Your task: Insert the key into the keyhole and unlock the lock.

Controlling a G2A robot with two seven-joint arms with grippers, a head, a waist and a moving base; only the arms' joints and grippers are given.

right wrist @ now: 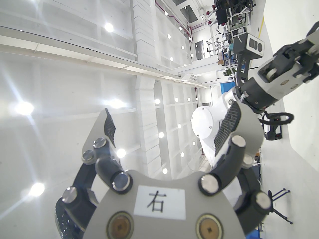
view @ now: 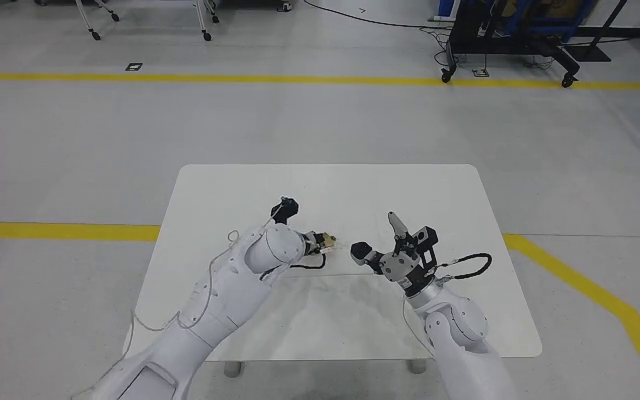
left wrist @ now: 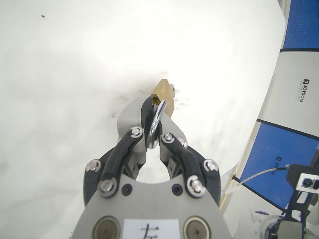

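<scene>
So the left gripper (left wrist: 155, 120) has its fingers (left wrist: 129, 118) clamped tight on the lock's shackle. It's pinching the steel loop, so the brass body sticks out front. The key's head shows at the far side of the body.

The lock is a little brass one sitting on the desk (left wrist: 74, 50), roughly mid-desk and right ahead of the gripper. The face with the shackle hole is turned back toward the gripper. The shackle tip is right up by that face, but it's not actually in the hole, just next to it. To me it looks a touch off to one side.

The right gripper (view: 380, 238) hangs over the desk near the lock, apart from it. Its fingers (right wrist: 109, 128) are spread wide with nothing in them, and it's pointed up at the ceiling rather than at the lock. So only the left gripper is holding the lock.

My read is that the insert step is over and the unlocking is done. The next bit doesn't need the blade lined up or pushed.
</scene>
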